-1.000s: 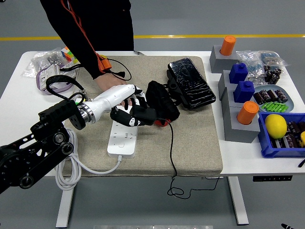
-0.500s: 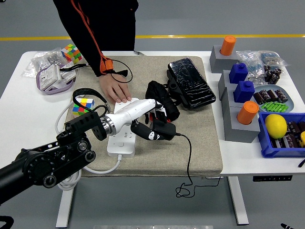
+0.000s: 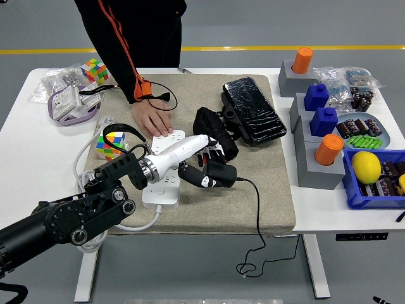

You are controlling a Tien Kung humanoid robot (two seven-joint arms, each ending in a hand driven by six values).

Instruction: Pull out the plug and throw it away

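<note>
Plug [image 3: 220, 173] is held in the left hand [image 3: 201, 172]: fingers curled around the black adapter body, grip closed on it. Landmark: white power strip [image 3: 162, 183]. The plug is now clear of the strip, just off its right side, over the beige mat [image 3: 266, 202]. One second ago hand and plug were sitting right at the strip's upper sockets; half a second ago the plug had already been lifted off and carried right. Since then only a small further shift right has been made. The black cable [image 3: 257, 218] has been dragged along: it now trails from the plug away from the strip, across the mat and off the table's near edge, where it loops below.

A person's hand [image 3: 152, 120] is pressed flat at the strip's far end, apparently bracing it.

Judgement: extraction is done; only disposal remains. No bin is visible on the strip's right, so the drop target can't be told. Right hand is not in view.

Risk: trailing cable could snag the mat edge during carry.
</note>
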